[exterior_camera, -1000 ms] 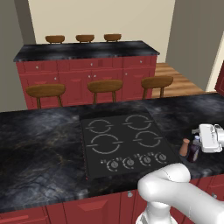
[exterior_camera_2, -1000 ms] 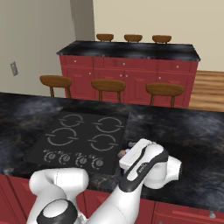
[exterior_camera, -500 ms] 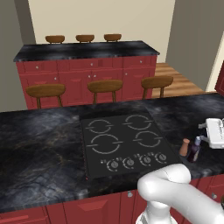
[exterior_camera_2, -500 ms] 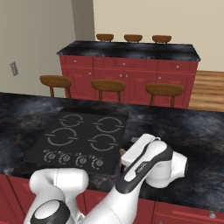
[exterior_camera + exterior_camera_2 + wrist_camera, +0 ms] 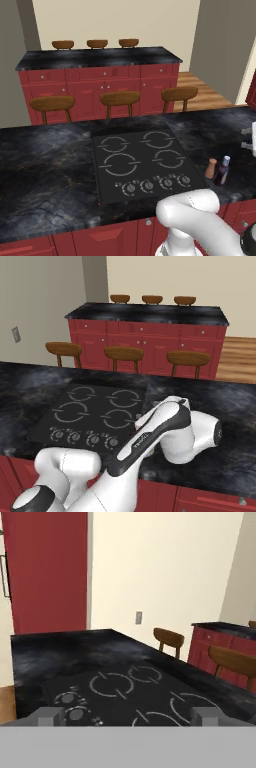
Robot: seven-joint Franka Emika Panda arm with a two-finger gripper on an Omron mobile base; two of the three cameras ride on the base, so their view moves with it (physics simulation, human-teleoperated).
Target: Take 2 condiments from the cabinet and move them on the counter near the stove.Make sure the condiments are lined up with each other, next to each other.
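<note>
I see both condiments standing upright on the worktop (image 5: pixel 45 165), just off the right edge of the stove (image 5: pixel 142 165) near its knob row. The brown shaker (image 5: pixel 211 168) is nearer the cooktop and the purple bottle (image 5: pixel 222 170) sits just beside it on the far side; I cannot tell whether they touch. That side-by-side placement looks like the lined-up pair the task wants, so I judge the 2 items as delivered.

From the hand view my claw (image 5: pixel 128 716) is wide and holds nothing: its 2 fingertips (image 5: pixel 50 716) stand far apart at the bottom, with only burner rings and knobs between them. It looks across the stove towards the wooden stools (image 5: pixel 169 638), so I take it to be clear of the bottles.

In the right base view the arm hides the spot where the condiments stand, so I rely on the left base view to check them.
</note>
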